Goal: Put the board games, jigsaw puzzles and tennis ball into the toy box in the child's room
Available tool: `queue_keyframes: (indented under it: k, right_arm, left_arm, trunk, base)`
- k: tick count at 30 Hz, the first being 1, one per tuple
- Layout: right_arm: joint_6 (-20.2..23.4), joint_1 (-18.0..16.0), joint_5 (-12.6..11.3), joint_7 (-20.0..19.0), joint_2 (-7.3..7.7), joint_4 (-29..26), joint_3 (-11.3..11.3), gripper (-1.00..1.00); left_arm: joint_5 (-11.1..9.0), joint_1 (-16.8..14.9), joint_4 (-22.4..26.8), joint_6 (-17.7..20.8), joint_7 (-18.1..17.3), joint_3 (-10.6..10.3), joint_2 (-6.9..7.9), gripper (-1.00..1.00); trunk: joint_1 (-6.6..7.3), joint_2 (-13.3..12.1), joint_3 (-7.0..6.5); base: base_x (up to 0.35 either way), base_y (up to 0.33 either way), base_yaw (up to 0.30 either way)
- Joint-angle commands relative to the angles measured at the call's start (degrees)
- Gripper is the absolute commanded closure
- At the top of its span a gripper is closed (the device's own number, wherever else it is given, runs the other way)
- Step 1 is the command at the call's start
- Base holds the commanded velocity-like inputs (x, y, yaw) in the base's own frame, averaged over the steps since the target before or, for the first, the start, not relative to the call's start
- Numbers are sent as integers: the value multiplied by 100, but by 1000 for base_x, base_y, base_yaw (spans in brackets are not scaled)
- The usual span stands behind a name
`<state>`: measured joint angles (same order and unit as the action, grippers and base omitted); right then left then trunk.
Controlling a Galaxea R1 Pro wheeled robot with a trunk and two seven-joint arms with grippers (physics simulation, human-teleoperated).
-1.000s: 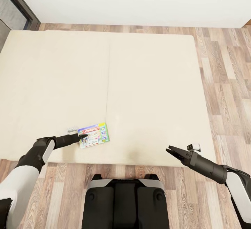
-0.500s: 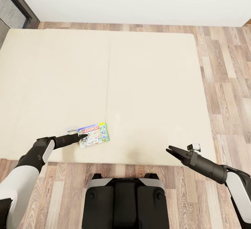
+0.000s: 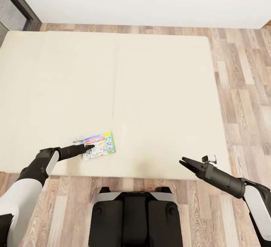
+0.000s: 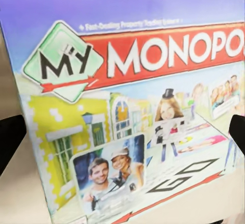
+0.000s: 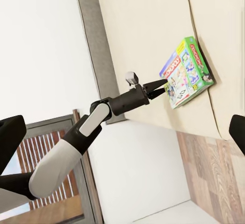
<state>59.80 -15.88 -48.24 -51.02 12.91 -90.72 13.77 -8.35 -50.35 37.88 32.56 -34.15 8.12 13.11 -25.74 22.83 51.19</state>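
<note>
Board game: the My Monopoly box [image 3: 99, 146] sits flat near the bed's [image 3: 158, 89] front edge, left of centre; red band and lettering loom large for the left wrist camera [image 4: 132, 111].
Left gripper [image 3: 89, 148]: tips at the box's left edge, fingers spread either side of it, no grip confirmed.
Right gripper [image 3: 184, 162]: parted, empty, hovering over the bed's front right corner, well apart from the box.
Floor [image 3: 241, 89]: wood planks around the bed.
</note>
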Motion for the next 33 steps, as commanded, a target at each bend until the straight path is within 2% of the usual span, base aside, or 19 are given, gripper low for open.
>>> queue_keyframes:
  k: [1,6,26,33]
  right_arm:
    - [20,-3,19,-31,1,2,3,-100]
    - [20,-3,21,-31,1,2,3,-100]
    - [20,-3,19,-31,1,2,1,-100]
    - [20,-3,25,-31,1,2,3,-100]
  left_arm:
    - [-31,-1,3,43,-13,14,-1,-100]
    - [-31,-1,5,40,-13,14,-1,-100]
    - [-27,-1,0,-65,-13,13,0,-100]
    - [-27,-1,0,-74,-13,14,-1,-100]
  trunk:
    - [-4,8,5]
    - [-4,8,5]
    - [-4,8,5]
    - [-4,8,5]
  base:
    - [65,-246,0]
    - [76,-178,0]
    - [11,-9,0]
    - [0,-142,0]
